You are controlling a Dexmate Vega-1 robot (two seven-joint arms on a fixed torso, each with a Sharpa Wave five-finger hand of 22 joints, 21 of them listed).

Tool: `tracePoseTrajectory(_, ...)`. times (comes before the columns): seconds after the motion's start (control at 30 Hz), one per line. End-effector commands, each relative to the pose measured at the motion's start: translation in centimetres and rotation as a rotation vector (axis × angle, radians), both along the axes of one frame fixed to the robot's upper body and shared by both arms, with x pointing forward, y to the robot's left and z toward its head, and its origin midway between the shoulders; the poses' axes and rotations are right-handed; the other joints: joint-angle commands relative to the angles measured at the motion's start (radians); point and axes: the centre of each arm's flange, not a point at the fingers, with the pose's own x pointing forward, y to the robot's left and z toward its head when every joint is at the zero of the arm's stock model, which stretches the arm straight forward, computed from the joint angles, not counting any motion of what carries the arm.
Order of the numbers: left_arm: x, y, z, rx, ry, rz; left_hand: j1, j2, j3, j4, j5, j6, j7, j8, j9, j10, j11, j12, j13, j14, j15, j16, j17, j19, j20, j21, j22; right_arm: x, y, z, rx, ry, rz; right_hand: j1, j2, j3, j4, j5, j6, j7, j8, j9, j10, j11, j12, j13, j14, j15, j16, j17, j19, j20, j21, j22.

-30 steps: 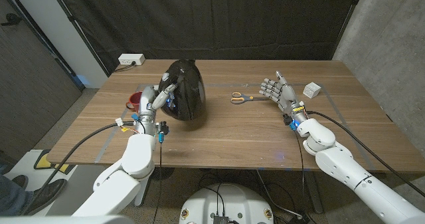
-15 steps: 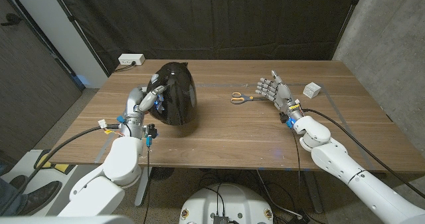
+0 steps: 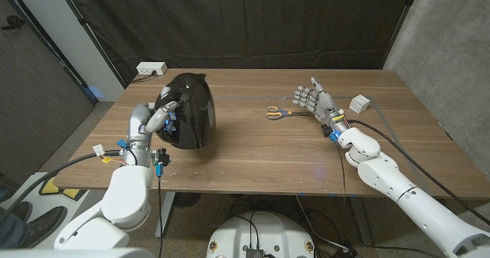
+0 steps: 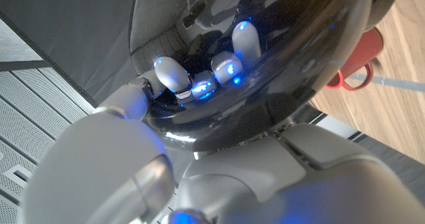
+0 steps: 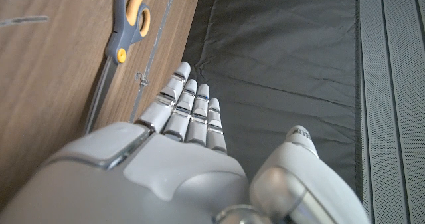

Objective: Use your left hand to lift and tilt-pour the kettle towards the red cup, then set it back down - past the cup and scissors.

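Mid-task, prob. the pour phase: the kettle (image 3: 186,110) is off the table (image 3: 260,155) and tilted, sitting left of centre in the head view, w/ the left hand (image 3: 157,119) wrapped on its left flank at the handle side. In the left wrist view the fingers (image 4: 229,66) curl into the handle recess of the glossy black body, so that hand is gripping the kettle. The red cup (image 4: 364,63) shows just past the kettle's edge in that wrist view, w/ its handle loop visible; in the head view it seems hidden behind kettle and hand, so can't judge spout-to-cup alignment. Lift looks done, tilt under way; left to do: finish the pour, level the kettle, carry it beyond cup and scissors (image 3: 279,112), set it down. Scissors lie centre-right of the head frame, well apart from the kettle. The right hand (image 3: 312,99) is near the scissors' right end, fingers spread, holding nothing, apparently idle. A small white cube (image 3: 360,102) sits further right.
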Motion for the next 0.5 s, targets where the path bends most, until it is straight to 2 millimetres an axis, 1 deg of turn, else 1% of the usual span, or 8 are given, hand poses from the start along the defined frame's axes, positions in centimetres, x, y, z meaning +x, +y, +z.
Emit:
tracePoseTrajectory(0.03,-4.3,-0.1,0.0,0.003,-0.008,0.124,-0.003,0.008,0.025,0.01,-0.005,0.008,0.009,0.009,-0.004,0.087,-0.086,0.131,0.185,0.097,-0.09,0.02,0.0,-0.076,-0.055,0.021,-0.003,1.4,-0.3,1.7,-0.02,-0.019,0.039,0.001,0.007,-0.004,-0.003,-0.005,0.008,0.007,-0.001,0.006,0.009,0.0,0.001,0.003,0.001,0.003,-0.001,0.002,0.005,-0.015,0.001,0.004)
tracePoseTrajectory(0.13,-5.3,0.5,-0.3,-0.019,-0.001,0.149,-0.007,0.008,0.03,0.009,-0.007,0.005,0.01,0.013,-0.004,0.087,-0.086,0.133,0.189,0.099,-0.089,0.021,0.001,-0.078,-0.057,0.03,-0.005,1.6,-0.2,1.9,-0.014,-0.014,0.044,0.002,0.008,-0.004,-0.004,-0.006,0.007,0.006,-0.001,0.006,0.01,0.0,0.0,0.003,0.001,0.003,-0.001,0.002,0.005,-0.015,0.0,0.004)
tracePoseTrajectory(0.17,-5.6,0.7,-0.5,-0.027,0.0,0.159,-0.009,0.008,0.033,0.009,-0.008,0.0,0.01,0.019,0.006,0.085,-0.087,0.135,0.193,0.099,-0.087,0.02,-0.002,-0.08,-0.057,0.034,-0.006,1.7,-0.2,2.0,-0.019,-0.016,0.046,0.002,0.008,-0.004,-0.004,-0.006,0.007,0.007,-0.001,0.006,0.009,-0.001,0.0,0.003,0.001,0.003,-0.001,0.002,0.005,-0.015,0.0,0.004)
tracePoseTrajectory(0.27,-6.6,1.4,-1.0,-0.056,0.002,0.176,-0.012,0.008,0.039,0.007,-0.011,0.002,0.009,0.014,-0.013,0.088,-0.086,0.133,0.185,0.098,-0.089,0.018,-0.005,-0.084,-0.058,0.043,-0.008,1.9,0.0,2.3,-0.026,-0.021,0.052,0.002,0.008,-0.005,-0.004,-0.006,0.007,0.007,-0.001,0.006,0.01,0.0,0.0,0.003,0.001,0.003,-0.001,0.002,0.005,-0.016,0.0,0.004)
tracePoseTrajectory(0.37,-7.5,1.9,-1.6,-0.084,0.001,0.197,-0.016,0.008,0.044,0.006,-0.013,0.001,0.011,0.018,-0.014,0.086,-0.086,0.134,0.189,0.099,-0.089,0.019,-0.003,-0.086,-0.059,0.053,-0.01,2.1,0.3,2.7,-0.03,-0.027,0.058,0.002,0.008,-0.005,-0.004,-0.006,0.007,0.007,-0.001,0.006,0.01,-0.001,0.0,0.003,0.0,0.002,-0.002,0.002,0.005,-0.016,0.0,0.004)
tracePoseTrajectory(0.4,-7.8,2.0,-1.8,-0.093,0.001,0.206,-0.018,0.008,0.046,0.006,-0.014,-0.003,0.009,0.026,-0.002,0.084,-0.087,0.135,0.193,0.1,-0.089,0.02,-0.003,-0.086,-0.06,0.057,-0.011,2.1,0.4,2.8,-0.033,-0.028,0.06,0.002,0.008,-0.005,-0.004,-0.006,0.007,0.007,-0.001,0.006,0.011,0.003,0.0,0.003,0.001,0.002,-0.002,0.002,0.005,-0.016,0.0,0.004)
tracePoseTrajectory(0.43,-8.0,2.2,-2.0,-0.101,0.0,0.215,-0.02,0.008,0.049,0.005,-0.015,0.0,0.011,0.021,-0.016,0.086,-0.087,0.133,0.189,0.1,-0.091,0.018,-0.006,-0.089,-0.06,0.061,-0.012,2.2,0.5,2.9,-0.039,-0.031,0.063,0.002,0.008,-0.005,-0.004,-0.006,0.007,0.006,-0.002,0.006,0.01,0.0,0.0,0.003,0.001,0.002,-0.002,0.002,0.005,-0.016,0.0,0.004)
tracePoseTrajectory(0.5,-8.6,2.6,-2.5,-0.117,0.001,0.234,-0.023,0.008,0.053,0.004,-0.016,0.0,0.01,0.026,-0.014,0.087,-0.086,0.135,0.191,0.1,-0.092,0.02,-0.003,-0.09,-0.061,0.068,-0.013,2.3,0.8,3.1,-0.036,-0.029,0.068,0.002,0.008,-0.005,-0.004,-0.006,0.007,0.007,-0.002,0.006,0.011,0.0,0.0,0.003,0.001,0.002,-0.002,0.002,0.005,-0.017,-0.001,0.004)
